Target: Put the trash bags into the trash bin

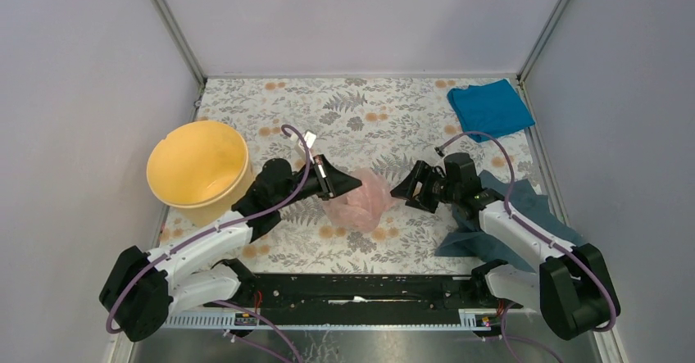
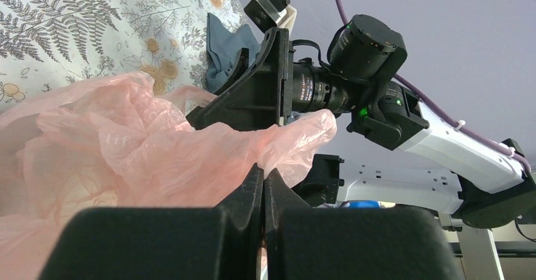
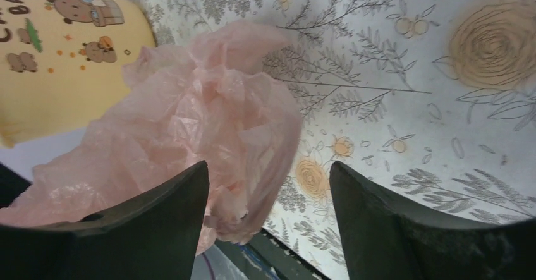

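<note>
crinkly plastic bag (image 1: pixel 358 203) — smooth plastic bin (image 1: pixel 201 160)

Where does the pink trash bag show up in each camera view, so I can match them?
Top external: trash bag at mid-picture, right of the trash bin.
Left wrist: fills the left and centre.
Right wrist: left of centre, trash bin at upper left.
Shared landmark: the floral table cover, in all three.
</note>
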Available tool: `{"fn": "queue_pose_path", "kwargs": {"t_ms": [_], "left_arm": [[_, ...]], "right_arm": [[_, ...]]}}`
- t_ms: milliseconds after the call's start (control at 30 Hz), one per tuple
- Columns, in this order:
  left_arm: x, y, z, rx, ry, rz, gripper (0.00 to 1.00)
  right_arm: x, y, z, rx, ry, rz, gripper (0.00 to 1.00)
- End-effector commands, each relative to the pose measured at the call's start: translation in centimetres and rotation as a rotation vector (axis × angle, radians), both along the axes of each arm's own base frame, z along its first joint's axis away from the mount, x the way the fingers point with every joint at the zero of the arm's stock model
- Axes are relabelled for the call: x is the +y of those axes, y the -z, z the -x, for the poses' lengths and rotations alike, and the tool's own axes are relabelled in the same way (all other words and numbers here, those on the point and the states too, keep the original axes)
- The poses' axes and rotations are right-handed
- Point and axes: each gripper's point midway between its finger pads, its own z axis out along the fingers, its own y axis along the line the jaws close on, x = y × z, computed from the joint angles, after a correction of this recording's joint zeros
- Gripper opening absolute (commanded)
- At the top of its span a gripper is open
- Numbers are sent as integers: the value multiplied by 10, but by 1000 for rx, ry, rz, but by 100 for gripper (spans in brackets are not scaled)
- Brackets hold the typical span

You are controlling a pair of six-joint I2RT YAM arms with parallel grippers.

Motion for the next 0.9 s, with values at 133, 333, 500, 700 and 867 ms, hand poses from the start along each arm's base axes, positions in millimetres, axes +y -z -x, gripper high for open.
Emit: {"fn": "queue_pose_path", "kwargs": {"t_ms": [133, 333, 500, 700, 867], "left_arm": [[-1, 12, -4, -4, -5, -16, 0], [-5, 42, -5, 41, -22, -98, 0], [-15, 101, -17, 128, -114, -458, 0], [-38, 178, -8, 265, -80, -566, 0], [-41, 200, -21, 281, -129, -662, 0]], "right_arm": [[22, -24, 1, -40, -30, -204, 49], [23, -20, -9, -155, -43, -216, 0], [21, -70, 0, -390, -66, -132, 0], [3, -125, 5, -516, 20, -140, 0], [17, -145, 13, -471, -27, -243, 0]]}}
